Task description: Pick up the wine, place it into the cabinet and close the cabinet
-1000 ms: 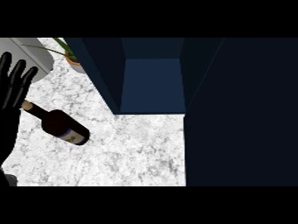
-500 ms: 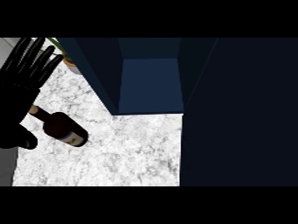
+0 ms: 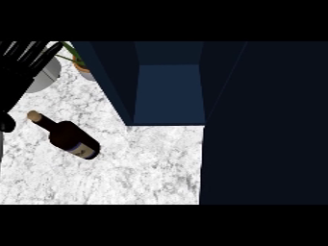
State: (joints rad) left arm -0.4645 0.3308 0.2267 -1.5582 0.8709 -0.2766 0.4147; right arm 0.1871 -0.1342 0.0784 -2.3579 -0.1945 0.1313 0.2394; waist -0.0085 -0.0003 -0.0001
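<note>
Since nothing grips the wine bottle [image 3: 68, 138], lies on its side on the marbled bench [image 3: 124, 178], cork end toward the view's left, base toward the lower right. Untouched, so the pick-up not yet done by the look of it. Left of the bottle and just beyond its cork, the left hand [image 3: 14, 79]: black, fingers straight and spread, pointing toward the far edge, holding nothing. Set beside the neck rather than round it, probably on the way to a grasp, though that is a guess. No right hand anywhere in view. Right of the bottle and farther back, the dark blue cabinet [image 3: 166, 91], open, its inside showing a paler blue floor, standing ready to take the bottle. Farther right again, a broad dark panel, likely the cabinet's swung door, too dark to tell for sure. Beyond the bottle at the far left, a potted plant [image 3: 80, 62] and a pale round object half hidden behind the fingers.
</note>
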